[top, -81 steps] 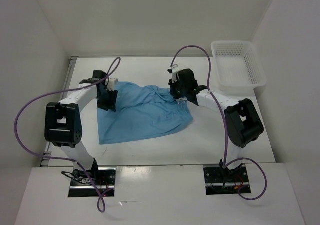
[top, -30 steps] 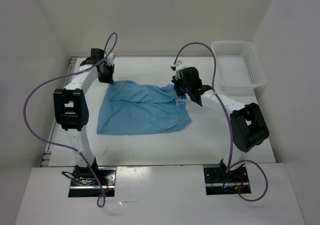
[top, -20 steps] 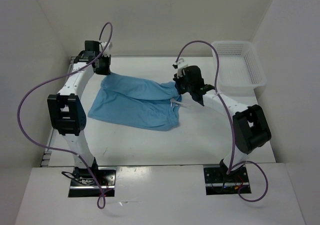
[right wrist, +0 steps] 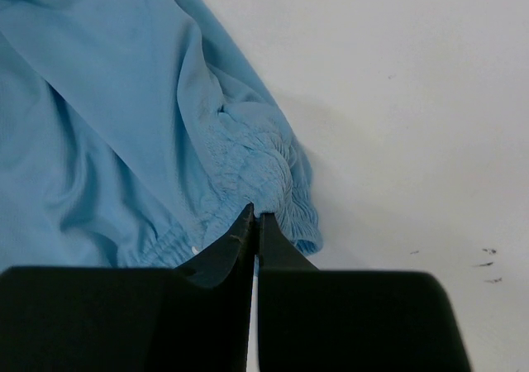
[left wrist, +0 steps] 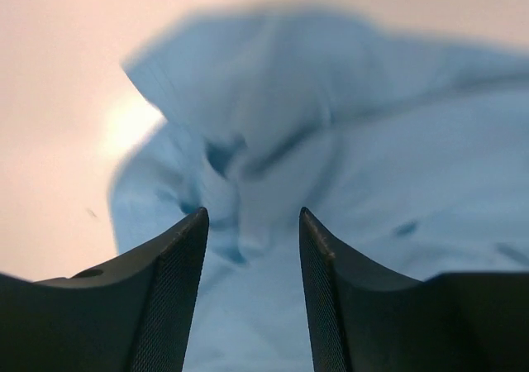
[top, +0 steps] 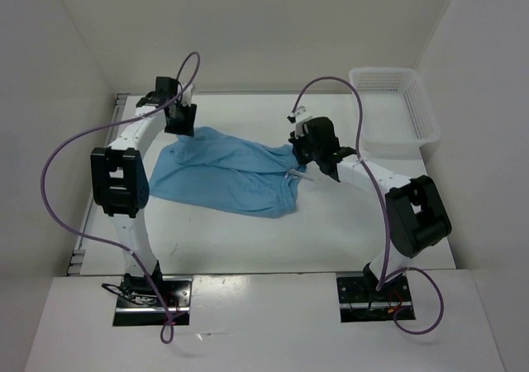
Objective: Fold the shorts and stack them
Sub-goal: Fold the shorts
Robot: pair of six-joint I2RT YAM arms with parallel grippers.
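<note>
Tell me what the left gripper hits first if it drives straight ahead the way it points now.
The shorts. The left gripper is open, and bunched light blue fabric fills the line straight ahead of it. That view is blurred, so I cannot tell how near the fabric is.

The right gripper is seen at 6 o'clock, its 2 black fingers pressed together with almost no gap, and a pinch of the gathered waistband is clamped between their tips. The light blue shorts are spread from the centre towards 9 and 11 o'clock, with long folds running from 11 o'clock down to the pinched spot. The puckered elastic is bunched just above the fingertips, and a soft shadow is cast beside it on the white table. A few dark specks are scattered on the table at 4 o'clock
</note>
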